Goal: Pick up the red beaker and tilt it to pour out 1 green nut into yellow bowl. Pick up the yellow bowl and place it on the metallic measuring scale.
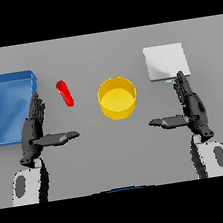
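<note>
Both hands are spread and hold nothing. The red beaker stands just ahead of the left hand; a careless grasp could topple it, spilling nuts short of the yellow bowl.

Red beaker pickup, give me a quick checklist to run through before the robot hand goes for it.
1. Red beaker free of any grip, standing upright on the table: ok.
2. Left robot hand open, right beside the beaker: ok.
3. Yellow bowl upright, nothing covering it: ok.
4. Metallic measuring scale top unoccupied: ok.
5. Right robot hand open, fingertips at the scale's near edge, apart from the bowl: ok.
6. Green nut inside the beaker: cannot tell.
</note>
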Controlling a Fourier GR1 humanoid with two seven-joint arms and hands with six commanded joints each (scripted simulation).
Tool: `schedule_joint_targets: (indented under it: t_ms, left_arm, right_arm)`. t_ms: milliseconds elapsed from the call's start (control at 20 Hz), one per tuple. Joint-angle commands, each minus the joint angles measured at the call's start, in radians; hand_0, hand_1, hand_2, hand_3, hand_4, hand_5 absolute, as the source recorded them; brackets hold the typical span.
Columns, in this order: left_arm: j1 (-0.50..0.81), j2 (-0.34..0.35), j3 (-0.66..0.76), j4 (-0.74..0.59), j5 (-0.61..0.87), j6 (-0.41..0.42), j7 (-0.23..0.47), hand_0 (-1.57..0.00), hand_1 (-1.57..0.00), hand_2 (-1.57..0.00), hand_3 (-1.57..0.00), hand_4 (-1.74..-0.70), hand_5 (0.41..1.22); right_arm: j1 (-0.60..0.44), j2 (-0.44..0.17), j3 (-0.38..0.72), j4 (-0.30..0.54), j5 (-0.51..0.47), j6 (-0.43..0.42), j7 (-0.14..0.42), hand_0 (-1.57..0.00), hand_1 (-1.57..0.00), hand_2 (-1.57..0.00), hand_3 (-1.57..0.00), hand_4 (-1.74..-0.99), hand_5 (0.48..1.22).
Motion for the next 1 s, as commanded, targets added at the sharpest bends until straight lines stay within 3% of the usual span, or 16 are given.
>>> schedule_joint_targets:
  t_ms: [0, 250, 300, 350, 550, 750, 950]
  left_arm:
    - [-0.004, 0.002, 0.003, 0.003, 0.002, 0.001, 0.002, 0.00, 0.00, 0.00, 0.00, -1.09, 0.623]
    - [-0.044, 0.019, 0.028, 0.042, 0.017, -0.006, 0.008, 0.00, 0.00, 0.00, 0.00, -1.09, 0.623]
    - [-0.009, 0.038, -0.005, 0.000, -0.032, -0.003, -0.022, 0.00, 0.00, 0.00, 0.00, -1.09, 0.623]
    - [0.028, 0.041, -0.034, -0.041, -0.067, 0.002, -0.039, 0.00, 0.00, 0.00, 0.00, -1.09, 0.620]
    - [0.065, 0.054, -0.075, -0.108, -0.129, 0.017, 0.008, 0.00, 0.00, 0.00, 0.00, -1.10, 0.616]
    - [0.022, 0.046, -0.085, -0.052, -0.158, 0.026, 0.039, 0.00, 0.00, 0.00, 0.00, -1.09, 0.612]
    - [-0.062, 0.043, -0.065, 0.074, -0.173, 0.040, -0.025, 0.00, 0.00, 0.00, 0.00, -1.13, 0.633]
  right_arm:
    - [0.000, 0.001, 0.001, 0.000, 0.000, -0.001, 0.000, 0.00, 0.00, 0.00, 0.00, -1.128, 0.660]
    - [0.011, 0.006, 0.009, -0.005, 0.003, 0.001, -0.002, 0.00, 0.00, 0.00, 0.00, -1.128, 0.660]
    - [0.047, -0.030, 0.052, -0.042, 0.106, -0.019, -0.098, 0.00, 0.00, 0.00, 0.00, -1.128, 0.660]
    - [0.080, -0.034, 0.101, -0.073, 0.185, -0.036, -0.148, 0.00, 0.00, 0.00, 0.00, -1.128, 0.663]
    - [0.121, -0.034, 0.153, -0.125, 0.286, -0.071, -0.129, 0.00, 0.00, 0.00, 0.00, -1.118, 0.663]
    - [0.110, -0.025, 0.154, -0.124, 0.279, -0.068, -0.114, 0.00, 0.00, 0.00, 0.00, -1.123, 0.653]
    - [0.109, -0.036, 0.135, -0.129, 0.250, -0.054, -0.097, 0.00, 0.00, 0.00, 0.00, -1.160, 0.651]
